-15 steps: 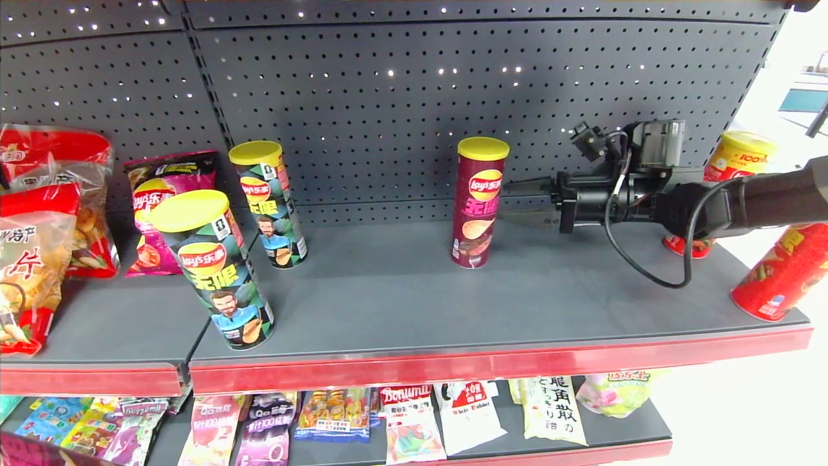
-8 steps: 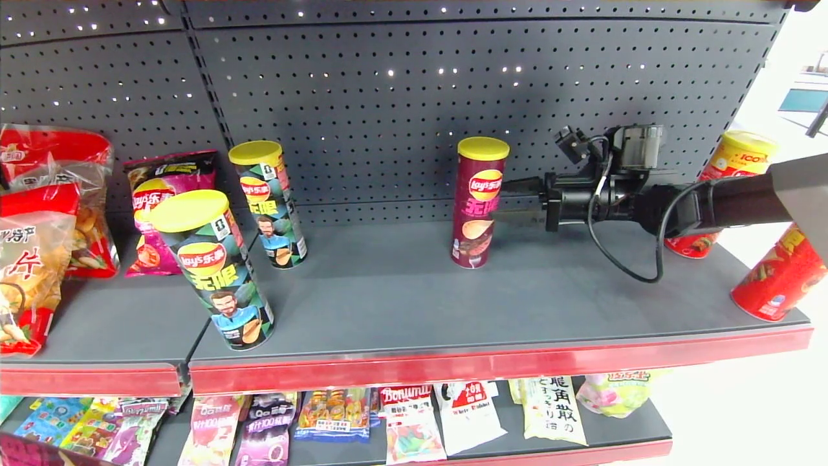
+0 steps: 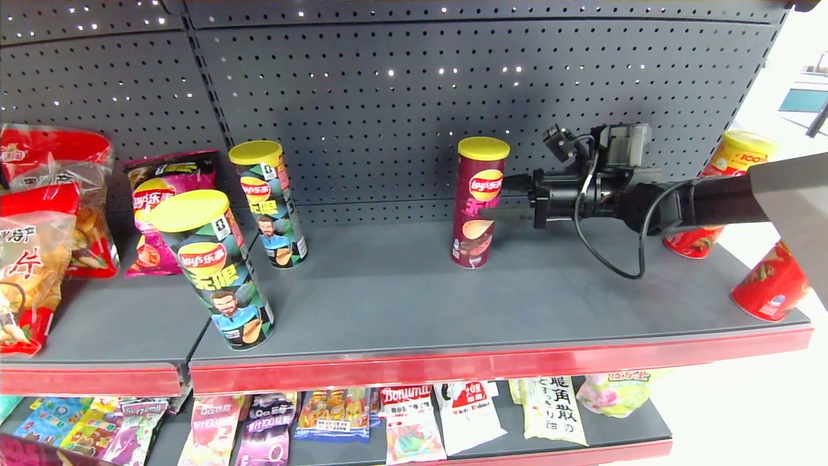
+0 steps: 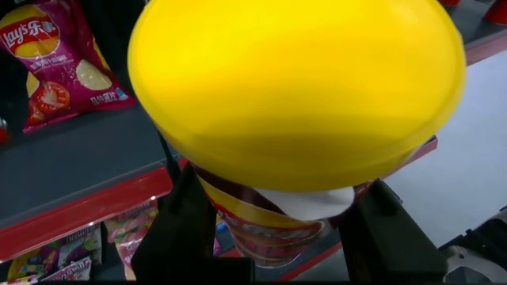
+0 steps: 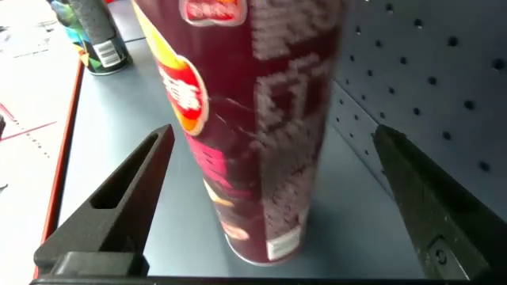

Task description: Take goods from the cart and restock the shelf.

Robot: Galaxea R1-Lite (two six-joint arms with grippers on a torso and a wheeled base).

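Observation:
A maroon chips can (image 3: 479, 200) with a yellow lid stands upright mid-shelf near the pegboard. My right gripper (image 3: 498, 198) comes in from the right at the can's mid-height. In the right wrist view the gripper (image 5: 273, 134) is open, with the maroon can (image 5: 261, 134) between its two wide-spread fingers (image 5: 119, 198) and a gap on each side. My left gripper (image 4: 281, 186) is shut on another chips can (image 4: 293, 87) with a yellow lid, held in front of the shelf's red edge (image 4: 79, 214).
Two black-green cans (image 3: 220, 268) (image 3: 268, 204) and a purple chips bag (image 3: 162, 207) stand to the left, with red bags (image 3: 45, 226) beyond. Red cans (image 3: 770, 285) (image 3: 734, 162) sit at the right end. Snack bags (image 3: 401, 421) fill the lower shelf.
My right arm has moved left along the shelf, bringing its open fingers up to and around the maroon can. The can has stayed where it was.

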